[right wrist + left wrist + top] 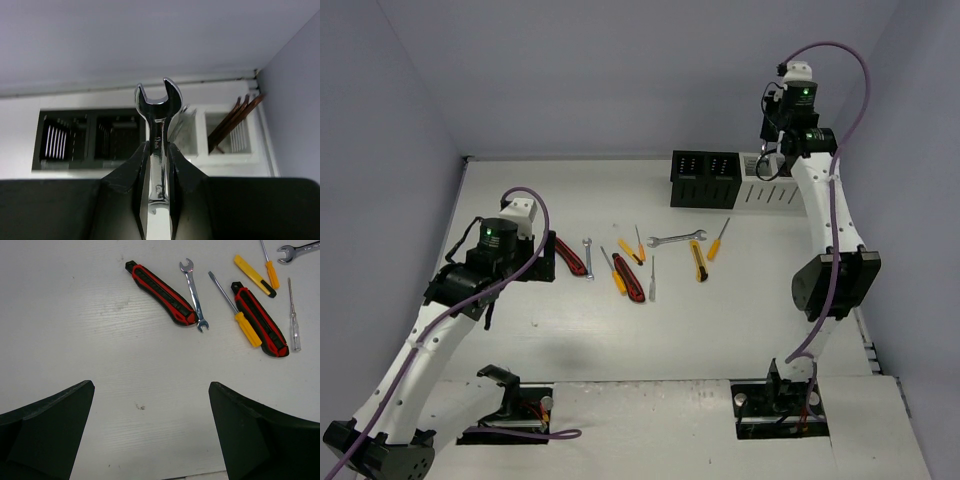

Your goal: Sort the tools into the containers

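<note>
Right jaws clench a silver wrench (157,135), head protruding toward the white box (227,159); left jaws gape above the desk (75,340).

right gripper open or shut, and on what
Shut on a silver open-ended wrench: in the right wrist view the black fingers of the right gripper clamp its shank from both sides, its head poking past them.

we see a white table (620,330) with faint grain and a small dark speck (141,407), enclosed by pale lavender walls (620,80) on three sides.
</note>
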